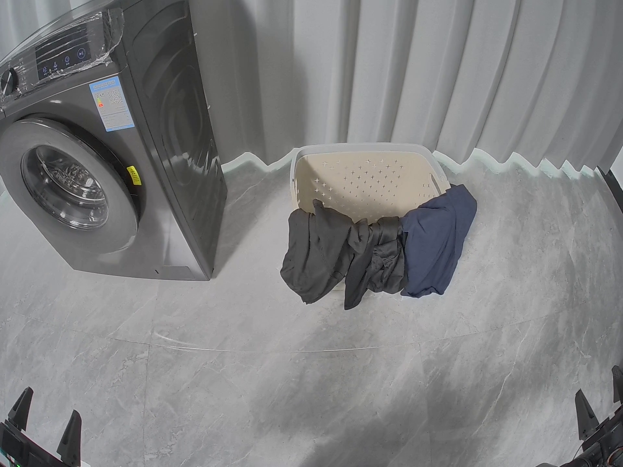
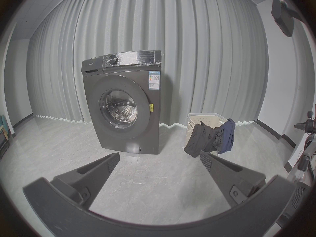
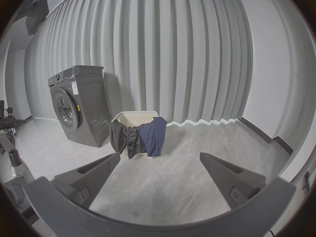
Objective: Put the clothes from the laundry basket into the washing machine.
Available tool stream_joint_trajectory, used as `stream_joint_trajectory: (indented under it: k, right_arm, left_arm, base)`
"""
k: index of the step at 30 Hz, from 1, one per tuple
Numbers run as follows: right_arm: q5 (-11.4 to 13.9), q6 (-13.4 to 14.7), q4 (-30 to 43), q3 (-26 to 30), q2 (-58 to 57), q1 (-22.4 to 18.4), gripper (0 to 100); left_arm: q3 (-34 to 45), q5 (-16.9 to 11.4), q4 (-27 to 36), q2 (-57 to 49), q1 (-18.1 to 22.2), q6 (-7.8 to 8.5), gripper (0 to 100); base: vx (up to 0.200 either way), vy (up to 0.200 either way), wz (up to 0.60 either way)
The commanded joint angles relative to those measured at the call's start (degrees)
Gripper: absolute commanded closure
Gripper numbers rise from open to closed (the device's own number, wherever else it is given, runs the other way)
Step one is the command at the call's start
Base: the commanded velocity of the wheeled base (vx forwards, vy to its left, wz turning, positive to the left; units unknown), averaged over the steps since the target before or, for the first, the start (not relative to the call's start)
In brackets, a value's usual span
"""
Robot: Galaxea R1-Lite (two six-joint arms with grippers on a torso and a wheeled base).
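Progress: none, I judge. Grey clothes (image 1: 337,257) and navy garment (image 1: 436,241) drape laundry basket (image 1: 370,176); washing machine (image 1: 175,118) door shut; my left gripper (image 2: 159,154) and right gripper (image 3: 159,154) spread, empty.

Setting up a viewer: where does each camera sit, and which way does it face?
Head view: on the head, looking forward and down at washing machine, laundry basket and clothes; left gripper and right gripper at the lower corners.
Left wrist view: behind the left arm's open jaws, facing the washing machine's closed door.
Right wrist view: behind the right arm's open jaws, facing the laundry basket.
Shared by all: washing machine, laundry basket, clothes.
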Motion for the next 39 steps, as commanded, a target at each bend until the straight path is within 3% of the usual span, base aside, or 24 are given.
stream_joint_trajectory:
  k: [1,10,25,39]
  right_arm:
    - [0.0,0.0,0.0,1.0,-0.9,0.0,0]
    - [0.0,0.0,0.0,1.0,-0.9,0.0,0]
    - [0.0,0.0,0.0,1.0,-0.9,0.0,0]
    - [0.0,0.0,0.0,1.0,-0.9,0.0,0]
  left_arm:
    - [0.9,0.1,0.0,-0.8,0.0,-0.11,0]
    - [0.9,0.1,0.0,-0.9,0.0,-0.28,0]
    - [0.9,-0.3,0.1,-0.8,0.0,-0.28,0]
    - [0.9,-0.3,0.1,-0.8,0.0,-0.46,0]
  base:
    - [0.0,-0.2,0.0]
    - [0.0,-0.022,0.0]
    - [0.2,0.2,0.0]
    - [0.0,-0.029,0.0]
